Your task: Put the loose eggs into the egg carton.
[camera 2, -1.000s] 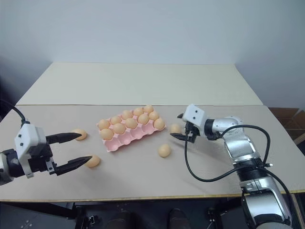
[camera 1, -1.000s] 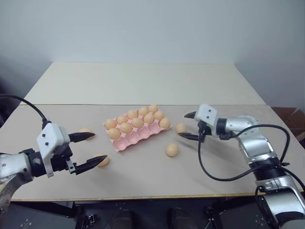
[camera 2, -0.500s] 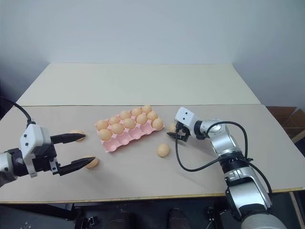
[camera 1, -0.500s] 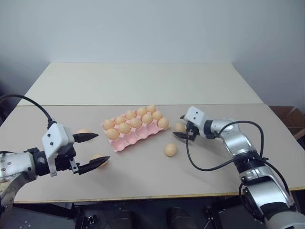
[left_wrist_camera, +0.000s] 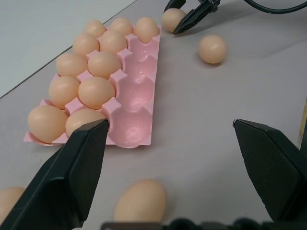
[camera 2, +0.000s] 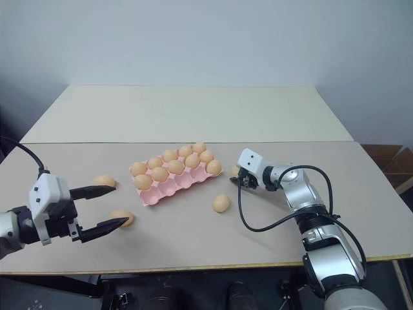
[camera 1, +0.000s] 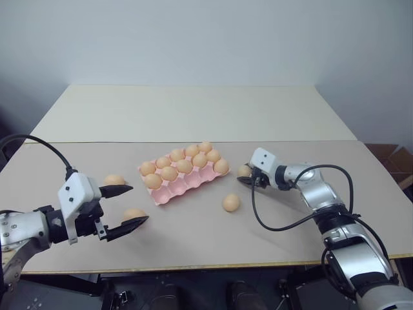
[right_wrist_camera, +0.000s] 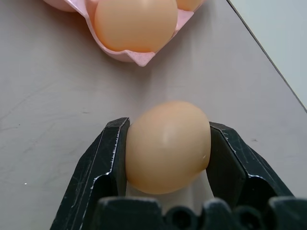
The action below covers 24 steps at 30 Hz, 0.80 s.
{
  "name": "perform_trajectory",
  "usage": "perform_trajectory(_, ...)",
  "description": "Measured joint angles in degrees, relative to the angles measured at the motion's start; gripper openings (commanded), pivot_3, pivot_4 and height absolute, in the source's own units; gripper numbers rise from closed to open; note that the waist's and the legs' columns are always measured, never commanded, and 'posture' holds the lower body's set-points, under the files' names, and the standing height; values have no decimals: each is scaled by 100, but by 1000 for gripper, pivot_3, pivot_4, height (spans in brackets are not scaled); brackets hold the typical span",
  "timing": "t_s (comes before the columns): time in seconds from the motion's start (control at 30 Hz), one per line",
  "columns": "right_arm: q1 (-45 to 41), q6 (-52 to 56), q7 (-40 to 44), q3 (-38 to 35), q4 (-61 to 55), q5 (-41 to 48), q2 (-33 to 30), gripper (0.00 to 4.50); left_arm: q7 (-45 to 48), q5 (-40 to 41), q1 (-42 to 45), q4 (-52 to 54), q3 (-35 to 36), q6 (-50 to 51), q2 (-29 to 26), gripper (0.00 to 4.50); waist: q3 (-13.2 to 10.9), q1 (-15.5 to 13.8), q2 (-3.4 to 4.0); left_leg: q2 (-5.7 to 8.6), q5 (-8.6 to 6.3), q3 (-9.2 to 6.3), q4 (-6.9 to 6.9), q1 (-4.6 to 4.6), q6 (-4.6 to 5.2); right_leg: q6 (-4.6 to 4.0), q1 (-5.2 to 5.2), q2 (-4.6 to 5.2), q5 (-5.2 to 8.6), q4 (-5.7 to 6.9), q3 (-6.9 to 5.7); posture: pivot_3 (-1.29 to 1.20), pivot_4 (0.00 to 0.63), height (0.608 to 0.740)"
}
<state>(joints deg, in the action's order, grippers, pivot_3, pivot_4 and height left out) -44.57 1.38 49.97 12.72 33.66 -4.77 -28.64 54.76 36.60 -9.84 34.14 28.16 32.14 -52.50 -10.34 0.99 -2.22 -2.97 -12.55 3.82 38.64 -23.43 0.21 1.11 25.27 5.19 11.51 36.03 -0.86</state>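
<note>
Between the right gripper's (right_wrist_camera: 168,148) now-clenched jaws, open a second ago, sits one loose egg (right_wrist_camera: 168,143), long axis crosswise, beside the egg carton (camera 1: 187,184); left gripper (camera 1: 126,206) gapes.

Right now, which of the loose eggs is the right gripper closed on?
The egg just off the carton's right end, clamped in the right gripper; the others lie free.

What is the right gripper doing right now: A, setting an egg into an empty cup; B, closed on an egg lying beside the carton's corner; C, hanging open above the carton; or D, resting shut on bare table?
B: the right gripper has both fingers pressed against the sides of an egg on the table, beside the corner of the egg carton.
</note>
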Motion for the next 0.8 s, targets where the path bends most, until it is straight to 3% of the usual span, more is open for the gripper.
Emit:
perform_trajectory(0.37,87,206,213,-100,-2437,333,-33,2150,131,-81,-116,-141,232,-75,-30,4500,-1,4,2,-6,0,0,-23,9,0,16,6,-7,-9,0,-1,0,150,740)
perform_trajectory(0.57,16,401,27,204,-2344,356,729,2150,194,-83,-126,-157,271,-85,-112,4500,-1,6,2,-4,0,2,-23,7,-1,-4,7,-4,1,-1,1,0,150,740)
perform_trajectory(0.73,-175,336,-19,273,-1799,268,944,2150,181,-83,-137,-142,323,-82,-116,4500,-1,-12,2,-3,0,2,-25,2,-1,-36,8,-1,-20,-6,-2,0,150,740)
perform_trajectory(0.77,-204,305,-19,276,-1733,264,969,2802,177,-83,-139,-130,323,-82,-116,4500,-1,-8,2,-3,0,2,-26,1,-1,-37,8,-2,-20,-7,-2,0,150,740)
perform_trajectory(0.8,-237,251,-20,286,-1646,249,992,3038,167,-83,-147,-124,323,-82,-116,4500,-1,-4,2,-3,0,2,-29,3,-1,-36,8,-2,-20,-8,-3,0,150,740)
